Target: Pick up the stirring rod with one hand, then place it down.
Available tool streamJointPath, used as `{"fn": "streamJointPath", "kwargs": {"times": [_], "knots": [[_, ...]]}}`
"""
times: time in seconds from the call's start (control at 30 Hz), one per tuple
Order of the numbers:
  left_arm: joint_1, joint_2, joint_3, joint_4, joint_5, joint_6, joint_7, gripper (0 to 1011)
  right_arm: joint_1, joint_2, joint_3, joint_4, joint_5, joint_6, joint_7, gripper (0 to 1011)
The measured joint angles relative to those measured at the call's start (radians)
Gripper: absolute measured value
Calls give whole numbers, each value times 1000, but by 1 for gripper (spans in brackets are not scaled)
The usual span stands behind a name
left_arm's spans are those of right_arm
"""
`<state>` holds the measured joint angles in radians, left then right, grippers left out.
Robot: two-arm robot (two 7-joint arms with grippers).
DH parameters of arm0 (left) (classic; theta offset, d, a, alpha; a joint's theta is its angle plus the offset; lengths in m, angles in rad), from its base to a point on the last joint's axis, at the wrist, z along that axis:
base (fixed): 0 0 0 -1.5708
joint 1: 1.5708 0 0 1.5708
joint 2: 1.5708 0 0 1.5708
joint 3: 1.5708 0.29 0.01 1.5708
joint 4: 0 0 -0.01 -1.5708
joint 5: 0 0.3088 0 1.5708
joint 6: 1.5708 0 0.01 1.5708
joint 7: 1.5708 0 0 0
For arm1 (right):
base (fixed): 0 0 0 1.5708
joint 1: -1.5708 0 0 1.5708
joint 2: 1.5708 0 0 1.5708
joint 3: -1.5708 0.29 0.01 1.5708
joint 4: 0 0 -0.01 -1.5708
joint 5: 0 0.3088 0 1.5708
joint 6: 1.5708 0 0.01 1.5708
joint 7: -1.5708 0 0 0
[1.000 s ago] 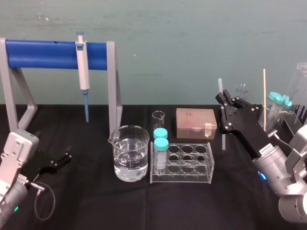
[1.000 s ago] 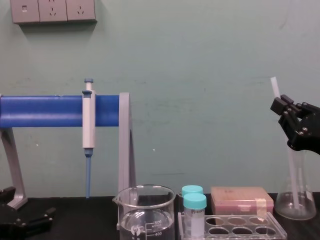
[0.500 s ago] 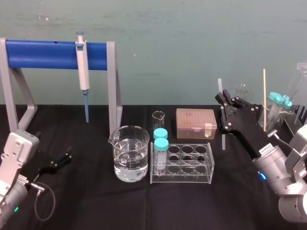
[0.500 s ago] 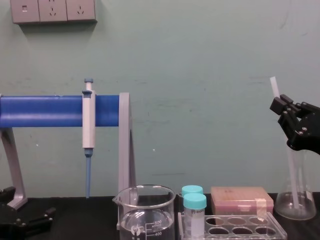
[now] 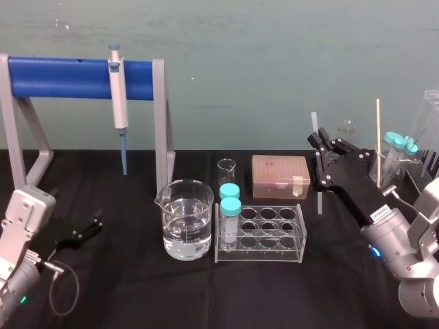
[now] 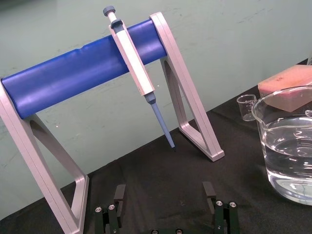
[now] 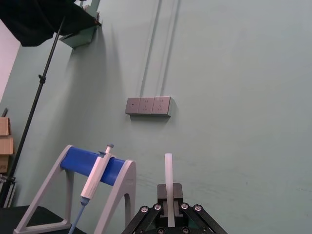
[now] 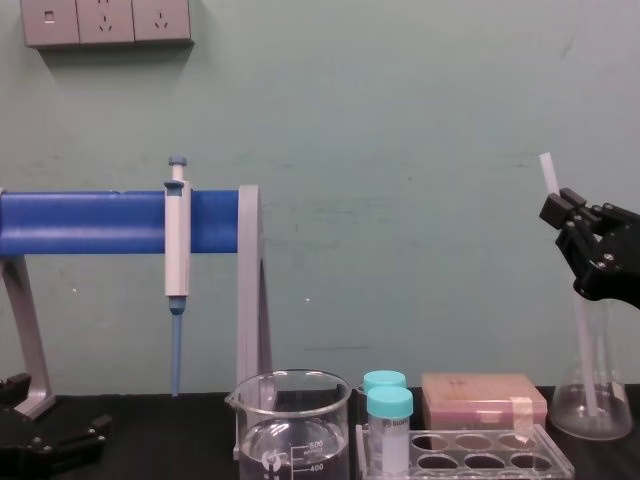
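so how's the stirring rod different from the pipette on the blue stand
The stirring rod is thin and translucent; the pipette is thicker, white with a blue tip. The rod is held by the right gripper; the pipette hangs from the blue stand. Both are roughly upright.

This is a laboratory, with pipette [image 5: 119, 89], beaker [image 5: 186, 223], tube rack [image 5: 264, 238], stirring rod [image 8: 548, 172] and conical flask [image 8: 612, 408].
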<state>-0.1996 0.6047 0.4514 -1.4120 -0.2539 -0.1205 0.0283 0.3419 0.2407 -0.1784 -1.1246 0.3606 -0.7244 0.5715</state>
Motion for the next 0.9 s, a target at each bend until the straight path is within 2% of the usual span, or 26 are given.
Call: {"fn": "streamJointPath", "kwargs": {"times": [0.9], "knots": [[0,0,0,0,0,0,0,1000,0,0,0,0,1,0,1,64]]}}
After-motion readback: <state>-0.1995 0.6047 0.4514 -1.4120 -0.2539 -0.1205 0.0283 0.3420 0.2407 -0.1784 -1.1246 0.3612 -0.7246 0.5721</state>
